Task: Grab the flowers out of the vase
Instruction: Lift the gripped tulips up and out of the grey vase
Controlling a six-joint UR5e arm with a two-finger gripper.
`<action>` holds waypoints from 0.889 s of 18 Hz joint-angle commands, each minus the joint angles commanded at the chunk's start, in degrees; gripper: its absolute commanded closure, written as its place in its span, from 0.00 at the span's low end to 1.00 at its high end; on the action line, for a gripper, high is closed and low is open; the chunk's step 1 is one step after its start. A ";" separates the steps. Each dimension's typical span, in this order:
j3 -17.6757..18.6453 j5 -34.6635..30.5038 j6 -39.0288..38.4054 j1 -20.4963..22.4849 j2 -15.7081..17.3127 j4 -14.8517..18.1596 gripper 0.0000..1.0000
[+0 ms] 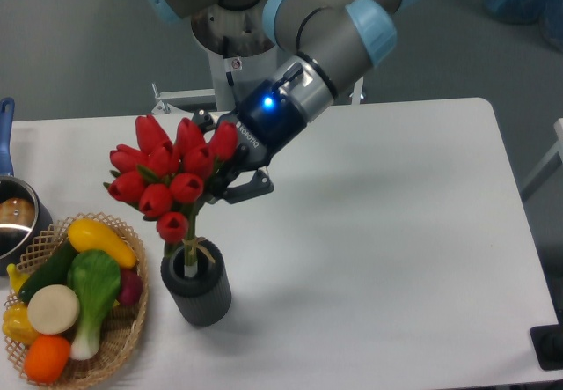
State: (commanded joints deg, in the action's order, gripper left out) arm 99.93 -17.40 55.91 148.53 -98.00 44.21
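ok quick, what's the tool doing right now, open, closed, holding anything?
Tool: closed on the flowers, gripping the bunch just below the red buds; the stem ends are still inside the vase.

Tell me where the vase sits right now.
The vase stands on the white table at lower left of the camera view, just right of the wicker basket, directly under the flowers that the gripper holds.
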 joint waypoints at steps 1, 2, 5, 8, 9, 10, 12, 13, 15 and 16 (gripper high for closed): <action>-0.09 -0.09 -0.62 0.18 0.44 0.00 0.63; -0.26 -0.09 -0.89 0.18 0.70 0.00 0.63; -0.88 -0.09 -1.85 0.44 0.79 0.09 0.63; -2.37 0.00 -2.56 2.72 0.88 0.09 0.63; -3.07 -0.09 -3.52 3.94 0.88 0.17 0.63; -3.86 -0.09 -4.31 5.17 0.88 0.18 0.63; -4.75 -0.17 -4.58 7.90 0.88 0.18 0.63; -4.66 -0.87 -4.32 9.22 0.88 0.18 0.63; -4.66 -5.34 -3.71 11.24 0.80 -0.26 0.63; -4.75 -7.54 -2.83 12.38 0.71 -0.26 0.63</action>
State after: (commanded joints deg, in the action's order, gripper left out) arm 95.19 -24.94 53.08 160.92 -97.29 43.95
